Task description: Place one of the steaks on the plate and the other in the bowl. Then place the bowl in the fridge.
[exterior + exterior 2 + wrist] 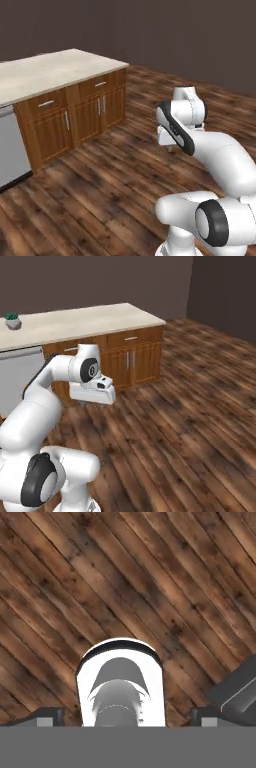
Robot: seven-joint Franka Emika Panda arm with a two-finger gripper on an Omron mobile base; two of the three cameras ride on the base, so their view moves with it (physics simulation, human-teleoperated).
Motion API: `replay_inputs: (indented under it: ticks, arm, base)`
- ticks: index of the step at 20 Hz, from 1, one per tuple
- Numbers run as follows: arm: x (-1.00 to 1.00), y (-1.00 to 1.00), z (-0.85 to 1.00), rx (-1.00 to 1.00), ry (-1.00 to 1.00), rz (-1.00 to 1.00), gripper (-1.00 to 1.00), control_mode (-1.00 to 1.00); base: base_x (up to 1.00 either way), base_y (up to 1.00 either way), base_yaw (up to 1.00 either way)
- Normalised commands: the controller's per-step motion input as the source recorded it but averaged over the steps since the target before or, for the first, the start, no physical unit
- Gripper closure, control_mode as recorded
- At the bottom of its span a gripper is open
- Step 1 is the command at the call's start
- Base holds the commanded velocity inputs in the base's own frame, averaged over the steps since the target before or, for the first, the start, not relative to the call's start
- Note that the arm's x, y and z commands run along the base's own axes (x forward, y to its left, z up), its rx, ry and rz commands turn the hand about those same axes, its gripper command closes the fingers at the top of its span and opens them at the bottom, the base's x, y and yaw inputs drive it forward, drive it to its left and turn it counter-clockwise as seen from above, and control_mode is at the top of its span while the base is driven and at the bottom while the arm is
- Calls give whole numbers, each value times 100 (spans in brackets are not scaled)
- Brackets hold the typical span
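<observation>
The steaks, the plate, the bowl and the fridge are out of view. My arm is folded close over the base, with the hand pointing down at the wooden floor. My gripper hangs above bare floorboards in the left base view, and the right base view has the gripper in front of the cabinets. In the hand view the two dark fingertips stand far apart at the bottom corners, so the gripper is open with nothing between its fingers.
A long counter with a pale stone top stands ahead on the left, over brown wooden cabinets and a grey steel appliance front. A small potted plant sits on the counter. Open wood floor stretches to the right.
</observation>
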Motion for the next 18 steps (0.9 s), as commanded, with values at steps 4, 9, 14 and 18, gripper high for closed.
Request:
replay_inputs:
  ticks: [4, 9, 14, 18]
  arm:
    - [0, 0, 0, 0, 0, 0, -100, 100]
    - [0, 0, 0, 0, 0, 0, -100, 100]
    - [0, 0, 0, 0, 0, 0, -100, 100]
    - [0, 0, 0, 0, 0, 0, -100, 100]
  base:
    - [56, 2, -75]
    - [74, 17, -71]
    - [82, 42, -67]
    - [88, 55, -49]
